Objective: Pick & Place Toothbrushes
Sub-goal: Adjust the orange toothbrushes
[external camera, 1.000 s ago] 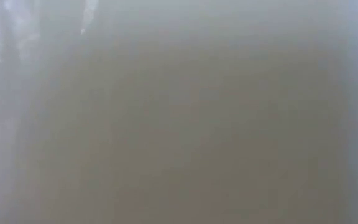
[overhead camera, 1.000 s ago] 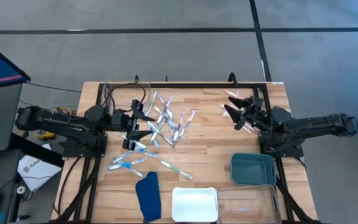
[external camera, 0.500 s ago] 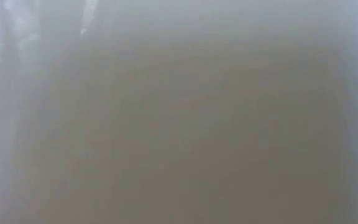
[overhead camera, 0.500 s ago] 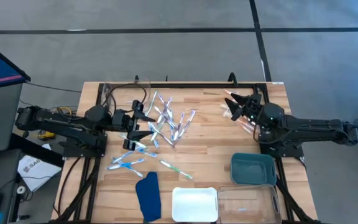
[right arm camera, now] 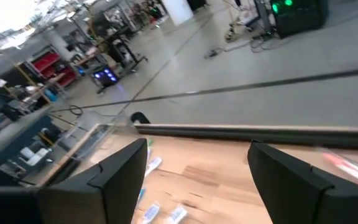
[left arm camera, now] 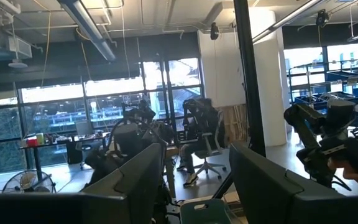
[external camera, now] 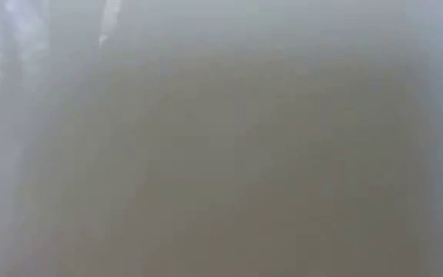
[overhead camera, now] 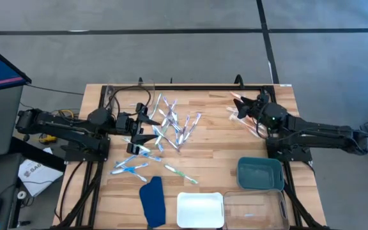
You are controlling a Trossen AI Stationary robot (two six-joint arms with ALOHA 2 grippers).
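Observation:
Many toothbrushes [overhead camera: 173, 124] lie in a loose heap on the wooden table [overhead camera: 216, 150], left of its middle. A few more [overhead camera: 131, 167] lie nearer the front left, and one [overhead camera: 181, 174] lies alone. Some pinkish ones [overhead camera: 234, 115] lie at the far right; the right wrist view shows one [right arm camera: 347, 163] of these and pale ones [right arm camera: 153, 164] too. My left gripper [overhead camera: 151, 126] [left arm camera: 196, 149] hovers open at the heap's left edge, holding nothing. My right gripper [overhead camera: 240, 108] [right arm camera: 197, 149] hangs open above the pinkish ones. The low view is wholly blurred.
A teal tray [overhead camera: 259, 174], a white tray [overhead camera: 200, 209] and a clear container [overhead camera: 253, 209] stand along the front right. A dark blue cloth-like piece [overhead camera: 152, 201] lies at the front. A clear bin [overhead camera: 130, 89] and cables sit at the far left corner.
My right arm has swung toward the table's far edge. Its gripper has tipped downward and rolled, and has stayed open over the pinkish toothbrushes.

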